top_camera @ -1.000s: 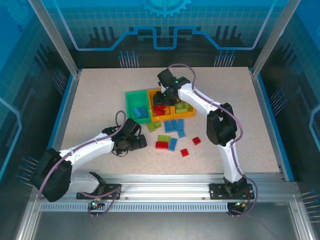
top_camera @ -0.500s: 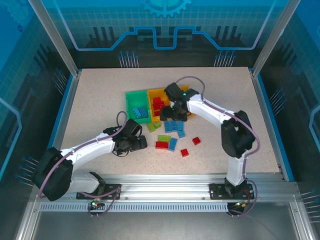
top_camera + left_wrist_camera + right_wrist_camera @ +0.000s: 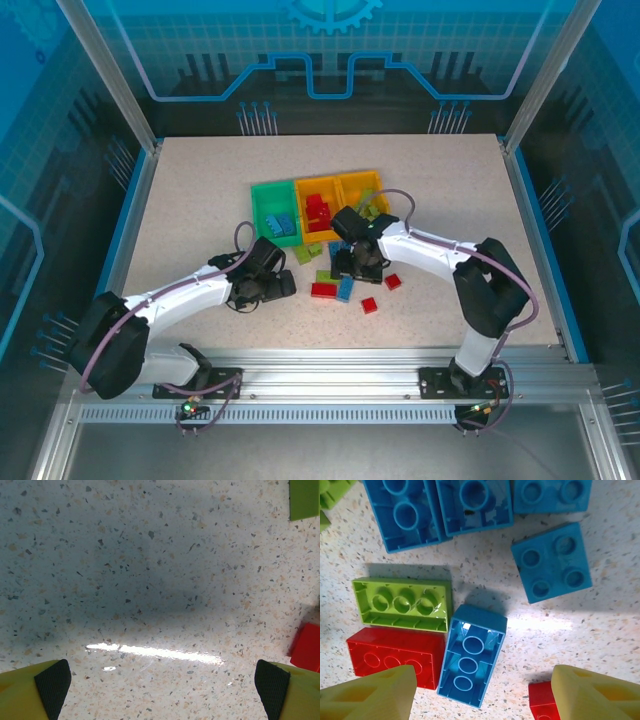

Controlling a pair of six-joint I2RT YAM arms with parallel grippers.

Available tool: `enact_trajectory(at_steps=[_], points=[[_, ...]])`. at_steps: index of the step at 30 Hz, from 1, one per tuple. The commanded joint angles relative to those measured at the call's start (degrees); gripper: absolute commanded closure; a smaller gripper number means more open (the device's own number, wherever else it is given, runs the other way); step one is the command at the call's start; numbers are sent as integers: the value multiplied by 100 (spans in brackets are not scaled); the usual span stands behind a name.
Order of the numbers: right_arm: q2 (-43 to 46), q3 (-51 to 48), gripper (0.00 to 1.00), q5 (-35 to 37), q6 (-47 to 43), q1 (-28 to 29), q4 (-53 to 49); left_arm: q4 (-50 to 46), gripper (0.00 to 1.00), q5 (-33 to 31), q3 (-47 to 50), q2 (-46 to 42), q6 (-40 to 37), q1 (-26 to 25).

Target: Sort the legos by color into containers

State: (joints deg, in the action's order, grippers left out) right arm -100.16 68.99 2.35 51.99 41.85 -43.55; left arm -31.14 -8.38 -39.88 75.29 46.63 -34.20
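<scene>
Left hand [image 3: 284,286] sits low over the bare desk [image 3: 190,200], left of the loose legos [image 3: 340,285]. Its fingers [image 3: 52,685] are wide apart with nothing between them. In its wrist view a red brick [image 3: 307,647] lies at the right edge and a green brick [image 3: 303,499] in the top right corner, both on the desk.

Right hand [image 3: 482,680] is over the loose pile in front of the bins. Its fingers [image 3: 592,695] are apart, clamped on nothing. Below it a blue brick [image 3: 472,655] lies hollow side up on the desk. A long red brick [image 3: 390,655] is against its left side, and a long green brick [image 3: 402,602], also hollow side up, is just above that one. A square blue brick [image 3: 551,562] is studs up, up-right, apart from these.

Bins stand in a row. The green bin [image 3: 262,203] holds blue legos, the middle bin [image 3: 310,187] holds red ones, and the right bin [image 3: 360,183] holds green ones, partly hidden behind the right arm. Two small reds [image 3: 369,305] are loose on the desk, right of the pile.
</scene>
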Motion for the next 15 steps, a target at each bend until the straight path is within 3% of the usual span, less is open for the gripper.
enact_trajectory(at_steps=[1, 10, 15], points=[[-149, -121, 28, -7, 306, 86, 83, -46, 1, -109, -29, 20, -18, -39], [-493, -42, 33, -33, 356, 148, 179, -42, 1, -129, -29, 13, 2, -37], [-607, -72, 41, -16, 304, 148, 149, -85, 1, -153, -22, -10, -5, -38]])
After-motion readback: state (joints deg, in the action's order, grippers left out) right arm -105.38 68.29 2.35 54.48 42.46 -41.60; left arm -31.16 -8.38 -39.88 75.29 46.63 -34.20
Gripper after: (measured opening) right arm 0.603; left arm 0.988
